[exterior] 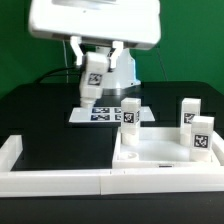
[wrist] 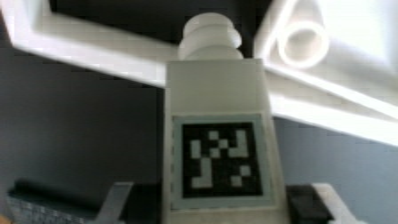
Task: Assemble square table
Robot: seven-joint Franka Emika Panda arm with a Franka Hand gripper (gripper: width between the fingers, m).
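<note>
A short white table leg (exterior: 91, 80) with a black-and-white tag hangs tilted above the table, and my gripper (exterior: 97, 60) is shut on its upper end. In the wrist view the leg (wrist: 219, 120) points away from the camera with its threaded tip (wrist: 210, 28) at the far end. My gripper (wrist: 222, 208) clamps it from both sides with the fingers (wrist: 134, 205). The square table top (exterior: 160, 158) lies at the exterior view's right. Three tagged legs stand upright on it (exterior: 130, 114), (exterior: 189, 113), (exterior: 202, 136). The held leg is to the left of the top and higher than it.
The marker board (exterior: 108, 117) lies flat behind the held leg. Long white border rails (exterior: 60, 182) run along the front edge and turn up at the exterior view's left (exterior: 10, 150). A green wall closes the back. White parts (wrist: 302, 40) show beyond the leg tip in the wrist view.
</note>
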